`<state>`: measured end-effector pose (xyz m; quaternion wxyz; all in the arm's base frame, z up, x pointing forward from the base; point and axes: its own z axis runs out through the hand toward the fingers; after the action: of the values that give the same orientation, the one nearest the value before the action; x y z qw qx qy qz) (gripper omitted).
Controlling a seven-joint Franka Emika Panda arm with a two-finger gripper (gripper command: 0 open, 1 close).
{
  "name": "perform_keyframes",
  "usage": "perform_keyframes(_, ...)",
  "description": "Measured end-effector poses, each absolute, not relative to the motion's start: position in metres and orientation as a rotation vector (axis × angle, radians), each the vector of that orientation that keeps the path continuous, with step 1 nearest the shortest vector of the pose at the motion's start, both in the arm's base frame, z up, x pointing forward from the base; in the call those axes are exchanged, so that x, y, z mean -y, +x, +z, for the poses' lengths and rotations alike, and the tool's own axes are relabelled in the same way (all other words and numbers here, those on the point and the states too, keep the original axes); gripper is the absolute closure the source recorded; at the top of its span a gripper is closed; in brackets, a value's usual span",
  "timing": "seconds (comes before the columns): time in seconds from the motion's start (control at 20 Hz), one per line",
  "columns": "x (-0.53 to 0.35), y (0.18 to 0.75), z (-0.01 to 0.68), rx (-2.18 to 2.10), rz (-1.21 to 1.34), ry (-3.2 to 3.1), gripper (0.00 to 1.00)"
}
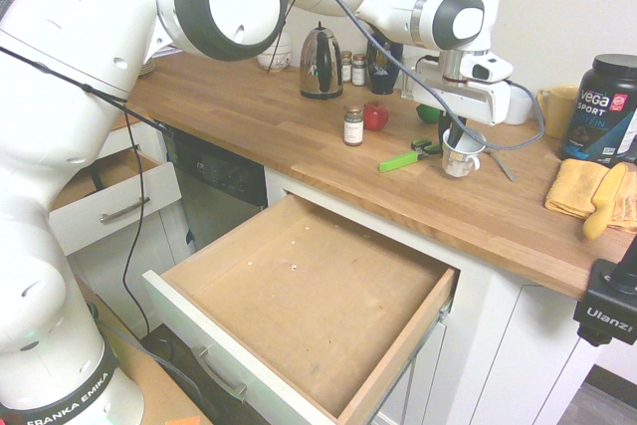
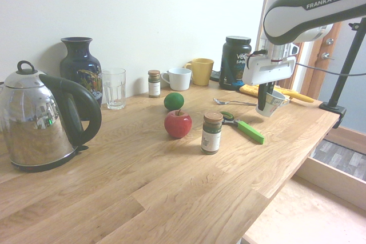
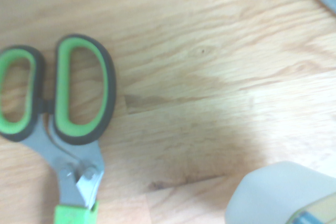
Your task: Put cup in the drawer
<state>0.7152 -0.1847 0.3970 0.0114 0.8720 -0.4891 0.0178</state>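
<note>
Clamped on the rim of the cup (image 1: 462,154), the 2 fingers of the gripper (image 1: 454,136) point straight down and hold it tilted just above the wooden counter (image 1: 299,126), in the first exterior view, with the green-handled scissors (image 1: 409,155) lying beside it and a spice jar (image 1: 353,125) and red apple (image 1: 375,115) further along. Below the counter's front edge the drawer (image 1: 299,296) stands pulled wide out, its bare wood bottom holding nothing. From the second exterior view the cup (image 2: 273,101) hangs from the same grip, clear of the board, well apart from the plain white mug (image 2: 179,78), the yellow mug (image 2: 201,71) and the glass tumbler (image 2: 114,88) near the wall; a steel kettle (image 2: 40,121) fills the near corner. In the wrist view only a pale rounded shape shows at the lower edge, likely the cup, over blurred wood grain and the scissors' handles (image 3: 58,95). The pick-up looks done; I judge the carry is next: lifting clear of the scissors, crossing the counter edge, then lowering into the drawer before release. This is a kitchen with white cabinet fronts.
</note>
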Motion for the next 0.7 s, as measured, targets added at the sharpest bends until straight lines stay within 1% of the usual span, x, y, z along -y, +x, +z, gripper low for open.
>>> perform_keyframes(0.35,0.174,0.699,0.429,1.492,0.065,2.746,1.00)
perform_keyframes(0.7,0.141,0.654,0.443,1.402,0.073,2.778,1.00)
